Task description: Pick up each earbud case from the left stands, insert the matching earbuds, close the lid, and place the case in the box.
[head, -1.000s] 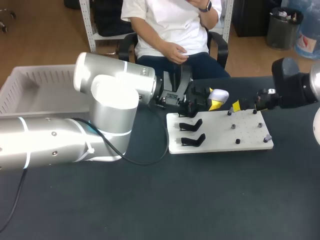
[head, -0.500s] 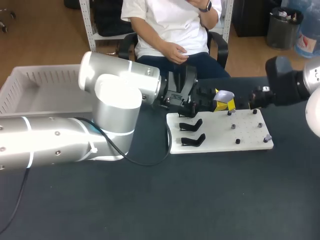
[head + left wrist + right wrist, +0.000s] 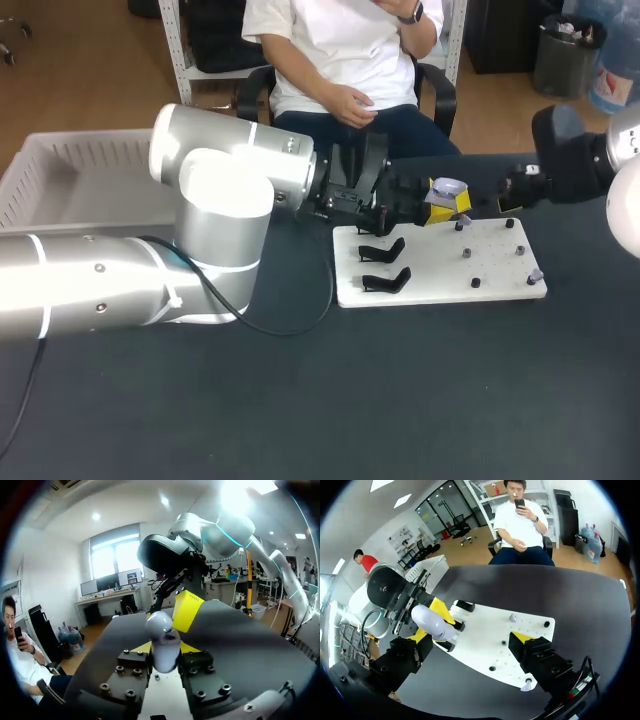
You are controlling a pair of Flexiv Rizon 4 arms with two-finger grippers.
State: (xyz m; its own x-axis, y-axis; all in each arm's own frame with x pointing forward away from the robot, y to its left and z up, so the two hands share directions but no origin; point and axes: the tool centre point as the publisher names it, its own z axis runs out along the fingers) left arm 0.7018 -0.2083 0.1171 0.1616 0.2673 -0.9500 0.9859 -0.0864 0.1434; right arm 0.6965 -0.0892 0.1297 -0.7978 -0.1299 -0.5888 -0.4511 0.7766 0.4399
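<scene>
Case point(image 3: 447, 188) shifted rightward, seemingly clamped in left tool point(image 3: 164, 648)

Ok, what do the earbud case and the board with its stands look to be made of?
Earbud case: probably glossy hard plastic, pale; it carries a bright highlight. Board: looks like matte white plastic or painted sheet, flat with drilled holes; can't tell which. Stands: black, seemingly moulded or printed plastic, dull sheen.
</scene>
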